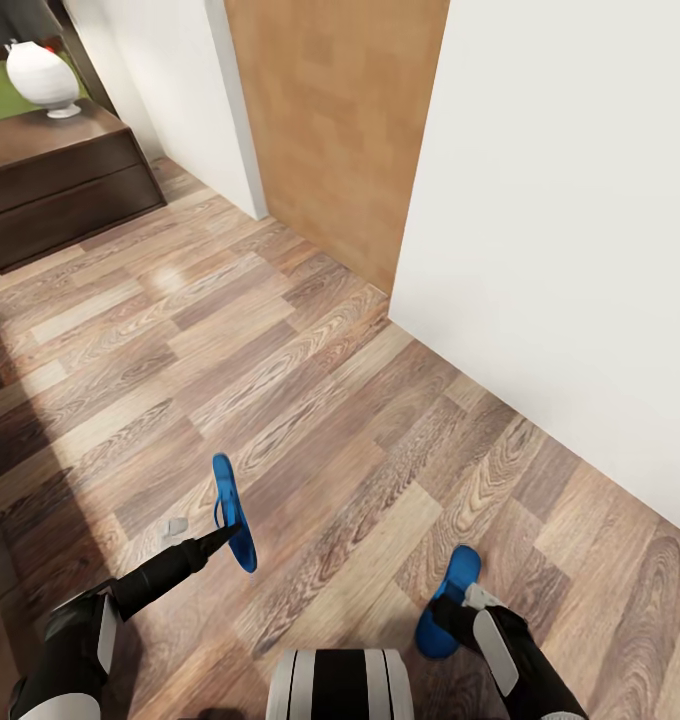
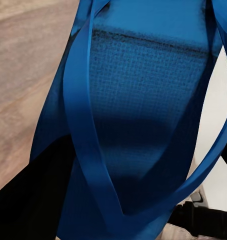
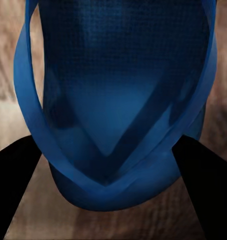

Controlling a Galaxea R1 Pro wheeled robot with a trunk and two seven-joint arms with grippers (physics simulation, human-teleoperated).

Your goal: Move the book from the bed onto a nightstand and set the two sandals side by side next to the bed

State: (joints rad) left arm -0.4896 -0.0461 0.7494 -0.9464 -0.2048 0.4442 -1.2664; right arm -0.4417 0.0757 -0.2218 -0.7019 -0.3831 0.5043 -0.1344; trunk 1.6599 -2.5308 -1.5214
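Both bright blue sandals are in my grippers above the wood-plank floor (image 1: 310, 400). The left gripper (image 1: 226, 533) is shut on one sandal (image 1: 224, 480), which hangs on edge with its sole upright. In the left wrist view that sandal (image 2: 138, 100) and its straps sit very close to the camera. The right gripper (image 1: 458, 606) is shut on the other sandal (image 1: 462, 568), whose toe points back toward me. In the right wrist view this sandal (image 3: 113, 100) lies between my dark fingers (image 3: 13, 200). The book is out of view.
A white wall (image 1: 580, 250) runs along the right, with a light-brown wooden panel (image 1: 330, 120) set back beside it. At the far left stands a low dark-brown nightstand (image 1: 60, 180) with a round white lamp (image 1: 42, 75) on top. Open floor lies ahead.
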